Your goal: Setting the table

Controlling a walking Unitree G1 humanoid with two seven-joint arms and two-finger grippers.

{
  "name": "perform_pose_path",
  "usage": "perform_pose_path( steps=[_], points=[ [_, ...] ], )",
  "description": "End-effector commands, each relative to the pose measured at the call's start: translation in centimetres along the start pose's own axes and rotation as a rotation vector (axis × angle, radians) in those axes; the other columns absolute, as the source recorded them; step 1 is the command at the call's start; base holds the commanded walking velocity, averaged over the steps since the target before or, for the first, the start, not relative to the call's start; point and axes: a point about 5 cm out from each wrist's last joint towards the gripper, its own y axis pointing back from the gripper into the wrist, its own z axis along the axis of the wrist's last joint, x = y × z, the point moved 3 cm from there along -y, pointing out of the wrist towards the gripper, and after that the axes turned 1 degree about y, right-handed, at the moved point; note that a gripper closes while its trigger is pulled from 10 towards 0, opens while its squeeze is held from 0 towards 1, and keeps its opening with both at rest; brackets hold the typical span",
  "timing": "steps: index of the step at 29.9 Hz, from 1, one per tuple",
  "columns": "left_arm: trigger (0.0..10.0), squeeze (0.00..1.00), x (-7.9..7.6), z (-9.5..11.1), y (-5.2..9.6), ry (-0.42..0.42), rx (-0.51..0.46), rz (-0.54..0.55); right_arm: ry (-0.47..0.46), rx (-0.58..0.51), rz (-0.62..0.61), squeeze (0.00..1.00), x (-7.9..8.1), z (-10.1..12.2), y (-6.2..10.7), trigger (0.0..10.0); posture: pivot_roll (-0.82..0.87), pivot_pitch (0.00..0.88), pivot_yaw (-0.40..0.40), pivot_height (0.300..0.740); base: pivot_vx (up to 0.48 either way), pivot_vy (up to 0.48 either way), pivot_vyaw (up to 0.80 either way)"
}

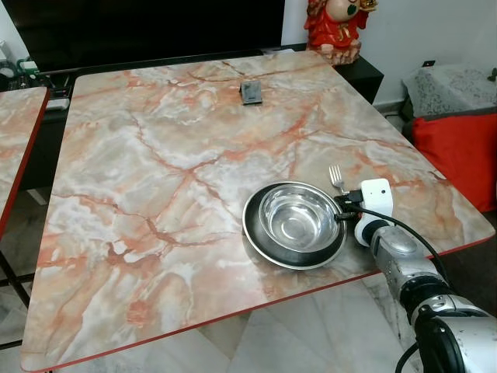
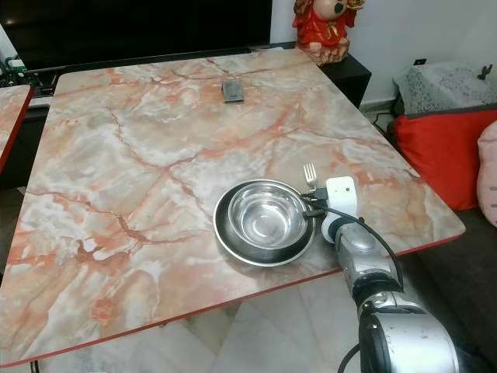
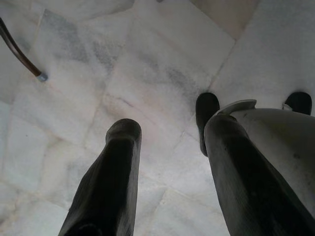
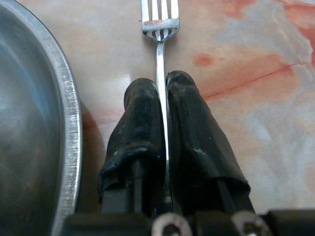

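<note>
Fingers (image 4: 142, 128) of right gripper (image 4: 163, 81) clamp a slim silver fork (image 4: 160, 22) — tines forward.

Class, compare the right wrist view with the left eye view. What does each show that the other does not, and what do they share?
The right wrist view alone shows the right gripper with its fingers shut on the fork's handle. The left eye view alone shows the whole marble table, a small dark object at its far side, a red figurine and a red cushion. Both show the fork beside the steel bowl.
</note>
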Motion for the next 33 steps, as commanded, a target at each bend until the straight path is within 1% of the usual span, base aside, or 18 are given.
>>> perform_pose_path(
  steps=[1,5,6,7,8,10,11,13,17,23,30,33],
  points=[
    [10.0,0.0,0.3,-0.8,0.2,-0.017,0.02,0.004,-0.001,0.001,-0.015,0.0,-0.3,0.0,0.0,10.0,0.02,0.172,0.003,0.74,0.0,0.0,0.0],
    [10.0,0.0,0.2,-0.7,0.2,-0.017,0.015,0.003,0.007,-0.003,-0.042,0.0,-1.0,0.2,0.1,10.0,0.02,0.172,0.003,0.74,0.0,0.0,0.0],
    [10.0,0.0,0.2,-0.7,0.2,-0.019,0.014,0.002,0.002,-0.026,-0.05,0.0,-1.2,0.6,0.1,10.0,0.03,0.172,0.002,0.74,0.0,0.0,0.0],
    [10.0,0.0,0.2,-0.7,0.2,-0.019,0.014,0.002,0.002,-0.026,-0.05,0.0,-1.2,0.6,0.1,10.0,0.03,0.172,0.002,0.74,0.0,0.0,0.0],
    [10.0,0.0,0.2,-0.7,0.2,-0.02,0.013,0.002,-0.02,-0.05,-0.05,0.0,-1.3,1.1,0.1,10.0,0.02,0.172,0.003,0.74,0.0,0.0,0.0],
    [10.0,0.0,0.2,-0.7,0.2,-0.023,0.012,0.001,-0.019,-0.077,-0.058,0.0,-1.5,1.7,0.1,10.0,0.02,0.172,0.004,0.74,0.0,0.0,0.0],
    [10.0,0.0,0.1,-0.6,0.2,-0.027,0.01,-0.001,-0.026,-0.106,-0.063,0.0,-1.6,2.4,0.1,10.0,0.02,0.171,0.005,0.74,0.0,0.0,0.0],
    [10.0,0.0,0.1,-0.6,0.2,-0.029,0.01,-0.002,-0.033,-0.119,-0.063,0.0,-1.6,2.7,0.1,10.0,0.02,0.171,0.004,0.74,0.0,0.0,0.0],
    [10.0,0.0,0.1,-0.7,0.2,-0.036,0.017,-0.005,-0.025,-0.104,-0.058,0.0,-1.5,2.4,0.1,10.0,0.02,0.17,0.004,0.74,0.0,0.0,0.0],
    [10.0,0.0,0.1,-0.8,0.2,-0.047,0.02,-0.009,-0.018,-0.057,-0.047,0.0,-1.2,1.2,0.1,10.0,0.03,0.169,0.003,0.74,0.0,0.0,0.0],
    [10.0,0.0,0.2,-0.8,0.2,-0.051,0.021,-0.007,-0.023,-0.037,-0.043,0.0,-1.0,0.6,0.1,10.0,0.03,0.168,0.004,0.74,0.0,0.0,0.0],
    [10.0,0.0,0.2,-0.8,0.2,-0.054,0.021,-0.008,-0.023,-0.027,-0.033,0.03,-0.7,0.3,0.1,10.0,0.03,0.167,0.005,0.74,0.0,0.0,0.0]
  ],
)
